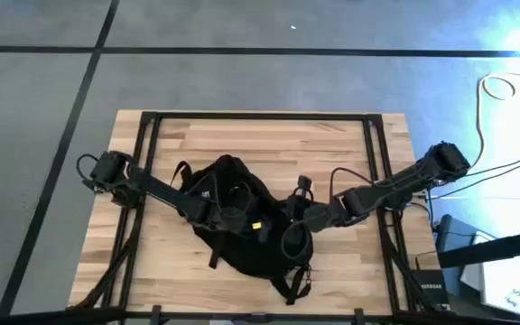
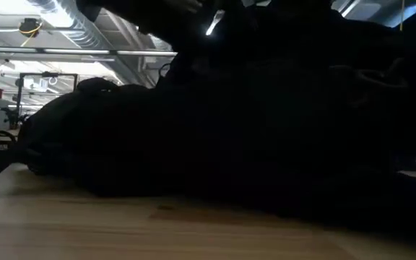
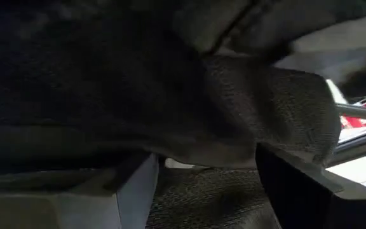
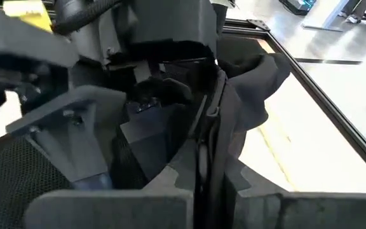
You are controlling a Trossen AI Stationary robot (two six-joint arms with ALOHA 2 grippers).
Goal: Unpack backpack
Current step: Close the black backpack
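Note:
The black backpack [image 1: 242, 239] lies on its side in the middle of the wooden table [image 1: 332, 144] and fills the low view [image 2: 230, 130]. Both grippers are over its top, close together. My left gripper [image 1: 227, 215] comes from the table's left, and its fingers stand apart in dark cloth and mesh [image 3: 208, 197]. My right gripper [image 1: 294, 226] comes from the right and is shut on the edge of the backpack's opening [image 4: 213, 203]. The right wrist view shows the grey left gripper [image 4: 100, 95] just beyond that edge. What is inside the backpack is hidden. My left gripper is open among the backpack's cloth. A fold of mesh fabric [image 3: 265, 108] lies over its fingers, and more mesh shows between them. No finger is closed on anything I can make out. My right gripper pinches the zipped edge of the opening [image 4: 210, 152] between its two fingers, coming from the table's right and slanting down. The edge runs away from the fingers as a raised ridge, while the backpack's body stays on the table.
Black frame rails [image 1: 143, 181] run along the table's left and right sides and its far edge. The backpack's straps [image 1: 296, 284] trail toward the near edge. Bare wood shows on the far half of the table. Cables lie on the floor at the right.

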